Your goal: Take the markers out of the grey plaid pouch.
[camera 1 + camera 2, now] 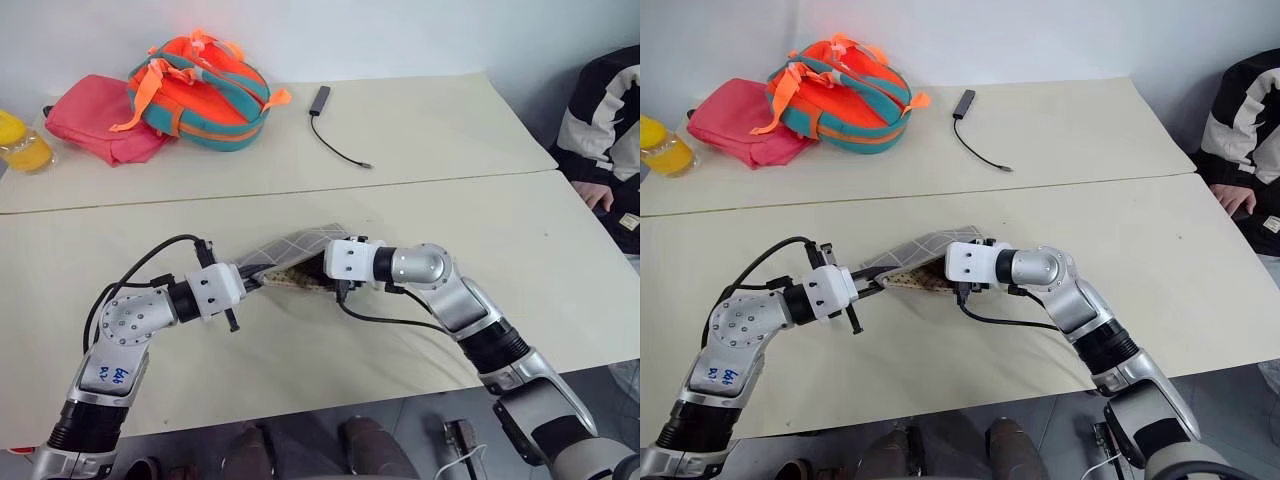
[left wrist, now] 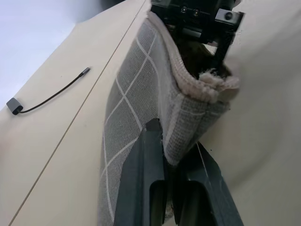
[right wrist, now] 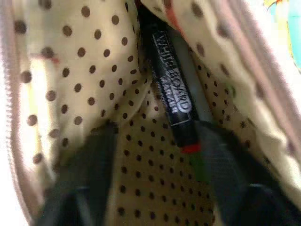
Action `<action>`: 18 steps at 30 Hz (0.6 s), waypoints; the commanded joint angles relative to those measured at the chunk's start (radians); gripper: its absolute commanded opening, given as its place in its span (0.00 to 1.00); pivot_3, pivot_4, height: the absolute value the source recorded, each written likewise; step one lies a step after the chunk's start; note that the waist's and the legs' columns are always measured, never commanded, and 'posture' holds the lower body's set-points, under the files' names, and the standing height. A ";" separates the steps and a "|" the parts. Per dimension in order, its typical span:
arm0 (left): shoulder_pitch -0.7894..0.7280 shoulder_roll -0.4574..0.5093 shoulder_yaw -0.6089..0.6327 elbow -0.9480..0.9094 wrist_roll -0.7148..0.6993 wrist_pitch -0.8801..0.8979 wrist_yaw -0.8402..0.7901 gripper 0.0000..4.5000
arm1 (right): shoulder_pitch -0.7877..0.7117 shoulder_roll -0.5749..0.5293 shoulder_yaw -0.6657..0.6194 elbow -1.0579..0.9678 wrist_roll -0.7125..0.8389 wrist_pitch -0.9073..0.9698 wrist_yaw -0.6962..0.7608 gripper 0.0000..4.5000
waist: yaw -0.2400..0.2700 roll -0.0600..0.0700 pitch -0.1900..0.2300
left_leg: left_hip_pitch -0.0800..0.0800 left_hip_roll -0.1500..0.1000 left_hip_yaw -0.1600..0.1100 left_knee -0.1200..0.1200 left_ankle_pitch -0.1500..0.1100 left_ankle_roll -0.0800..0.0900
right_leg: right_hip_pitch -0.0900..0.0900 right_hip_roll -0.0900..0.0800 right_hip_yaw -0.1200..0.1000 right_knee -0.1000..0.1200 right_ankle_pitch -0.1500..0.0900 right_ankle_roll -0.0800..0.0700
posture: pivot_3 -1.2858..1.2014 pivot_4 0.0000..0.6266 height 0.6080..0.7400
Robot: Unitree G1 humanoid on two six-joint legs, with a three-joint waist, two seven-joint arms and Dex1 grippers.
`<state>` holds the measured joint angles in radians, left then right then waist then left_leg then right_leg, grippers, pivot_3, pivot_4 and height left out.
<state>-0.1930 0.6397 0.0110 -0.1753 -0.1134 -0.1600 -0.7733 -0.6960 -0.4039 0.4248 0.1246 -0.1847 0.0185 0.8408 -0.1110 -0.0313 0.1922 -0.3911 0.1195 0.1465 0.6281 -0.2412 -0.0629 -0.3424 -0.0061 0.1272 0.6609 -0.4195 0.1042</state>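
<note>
The grey plaid pouch (image 1: 300, 248) lies mid-table, its open mouth lifted and showing a pale dotted lining. My left gripper (image 2: 176, 150) is shut on the pouch's fabric edge at its left end. My right gripper (image 3: 160, 186) reaches into the mouth from the right and is open, its fingers (image 3: 89, 174) spread against the lining. One of the markers (image 3: 171, 84), black with white lettering and a red band, lies inside along the other finger, not pinched. A bit of green shows just below the red band.
At the back left of the far table sit an orange-and-teal backpack (image 1: 200, 90), a pink bag (image 1: 100, 125) and a yellow bottle (image 1: 22, 142). A black cable with a grey plug (image 1: 335, 128) lies behind the pouch. A person (image 1: 600, 130) sits at the right edge.
</note>
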 commanded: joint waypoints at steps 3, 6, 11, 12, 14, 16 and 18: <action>-0.003 -0.008 0.014 -0.043 -0.019 -0.011 0.008 0.00 | -0.011 -0.009 -0.012 -0.009 -0.016 -0.013 -0.001 0.99 | 0.000 0.000 0.000 | 0.000 0.000 0.000 0.000 0.000 0.000 | 0.000 0.000 0.000 0.000 0.000 0.000 | 0.52 0.24 1.00; -0.002 -0.011 0.017 -0.046 -0.023 -0.004 0.010 0.00 | -0.007 -0.006 -0.021 -0.019 0.002 -0.001 0.013 0.85 | 0.000 0.000 0.000 | 0.000 0.000 0.000 0.000 0.000 0.000 | 0.000 0.000 0.000 0.000 0.000 0.000 | 0.52 0.24 1.00; -0.011 -0.023 0.029 -0.059 -0.060 0.041 0.015 0.00 | -0.026 -0.019 -0.018 -0.021 -0.026 -0.040 0.001 0.47 | 0.001 0.000 0.000 | 0.000 0.000 0.000 0.000 0.000 0.000 | 0.000 0.000 0.000 0.000 0.000 0.000 | 0.52 0.24 1.00; -0.016 -0.026 0.032 -0.065 -0.076 0.063 0.015 0.00 | -0.032 -0.026 -0.013 -0.023 -0.036 -0.050 0.006 0.40 | 0.001 0.000 0.000 | 0.000 0.000 0.000 0.000 0.000 0.000 | 0.000 0.000 0.000 0.000 0.000 0.000 | 0.52 0.24 1.00; -0.023 -0.029 0.036 -0.075 -0.099 0.096 0.014 0.00 | -0.039 -0.034 -0.007 -0.026 -0.049 -0.062 0.015 0.40 | 0.001 0.000 0.000 | 0.000 0.000 0.000 0.000 0.000 0.000 | 0.000 0.000 0.000 0.000 0.000 0.000 | 0.52 0.24 1.00; -0.028 -0.027 0.035 -0.093 -0.139 0.153 -0.002 0.00 | -0.072 -0.061 0.002 -0.036 -0.087 -0.087 0.028 0.40 | 0.000 0.000 0.000 | 0.000 0.000 0.000 0.001 0.000 0.000 | 0.000 0.000 0.000 0.001 0.000 0.000 | 0.52 0.24 1.00; -0.029 -0.019 0.028 -0.107 -0.158 0.187 -0.021 0.00 | -0.108 -0.088 0.011 -0.036 -0.126 -0.119 0.040 0.40 | 0.000 0.000 0.000 | 0.000 0.000 0.000 0.001 0.000 0.000 | 0.000 0.000 0.000 0.001 0.000 0.000 | 0.52 0.24 1.00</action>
<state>-0.2105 0.6115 0.0234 -0.2233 -0.2306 0.0148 -0.7784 -0.7767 -0.4743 0.4388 0.1233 -0.2822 -0.0670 0.8727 -0.1110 -0.0313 0.1923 -0.3911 0.1192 0.1463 0.6290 -0.2412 -0.0629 -0.3425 -0.0061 0.1271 0.6617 -0.4195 0.1042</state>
